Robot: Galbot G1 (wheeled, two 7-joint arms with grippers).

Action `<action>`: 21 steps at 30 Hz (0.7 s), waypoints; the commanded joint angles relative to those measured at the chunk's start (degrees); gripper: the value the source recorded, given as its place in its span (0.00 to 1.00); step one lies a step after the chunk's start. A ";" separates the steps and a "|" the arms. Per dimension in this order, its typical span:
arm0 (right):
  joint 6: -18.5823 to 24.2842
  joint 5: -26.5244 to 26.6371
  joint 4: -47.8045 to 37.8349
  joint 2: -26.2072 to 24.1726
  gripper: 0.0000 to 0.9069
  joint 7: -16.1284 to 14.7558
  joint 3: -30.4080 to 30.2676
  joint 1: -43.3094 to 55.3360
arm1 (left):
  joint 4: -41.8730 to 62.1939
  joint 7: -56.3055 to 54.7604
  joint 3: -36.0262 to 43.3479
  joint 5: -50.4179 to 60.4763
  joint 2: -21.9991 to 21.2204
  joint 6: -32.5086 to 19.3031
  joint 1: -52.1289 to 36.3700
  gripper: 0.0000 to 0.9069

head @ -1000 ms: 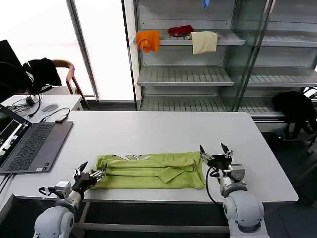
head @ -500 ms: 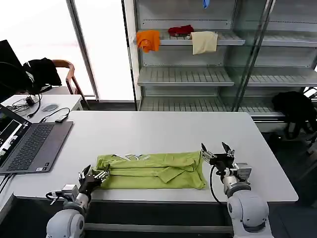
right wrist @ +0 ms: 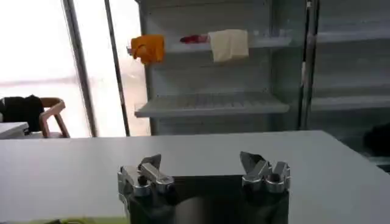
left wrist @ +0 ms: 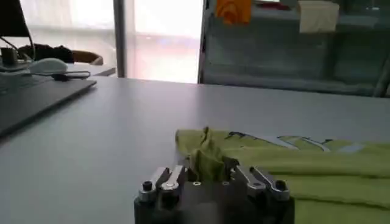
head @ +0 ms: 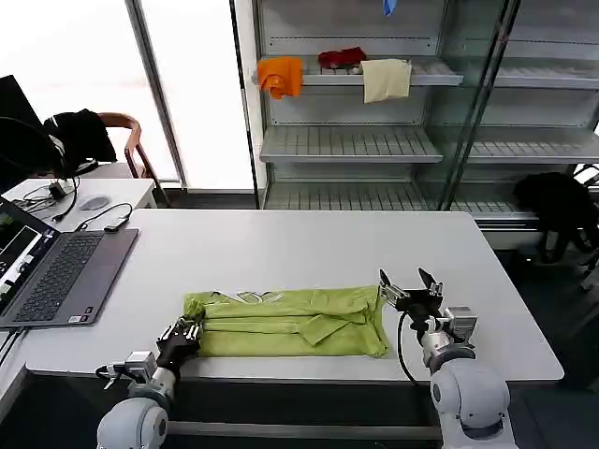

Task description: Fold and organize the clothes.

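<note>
The T-shirt (head: 285,322) lies part-folded in a long band near the front edge of the worktop (head: 309,248). The left gripper (head: 186,331) has its jaws clenched on the shirt's left end, a puckered tuft of cloth between them (left wrist: 205,159), while the right gripper (head: 409,291) hovers just beside the right end with jaws spread wide and empty. To fold cleanly, I judge the left should lift its end only slightly and carry it across toward the right, keeping the edges square, with the right steadying the far end.

Lab-like office, laptop (head: 56,271), shelving with a few cloths
</note>
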 commanded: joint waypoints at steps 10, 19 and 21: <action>-0.10 0.28 0.61 -1.28 1.00 0.53 -0.19 -0.06 | -0.57 5.15 -2.57 6.41 1.57 -4.26 -0.18 0.00; -0.07 0.41 0.13 -3.43 1.00 0.23 0.18 0.49 | 0.31 14.50 -13.93 12.52 11.61 -4.78 -4.31 0.00; -0.07 0.45 0.06 -3.81 1.00 0.11 0.11 0.67 | 1.13 15.55 -16.12 13.33 15.19 -4.50 -4.95 0.00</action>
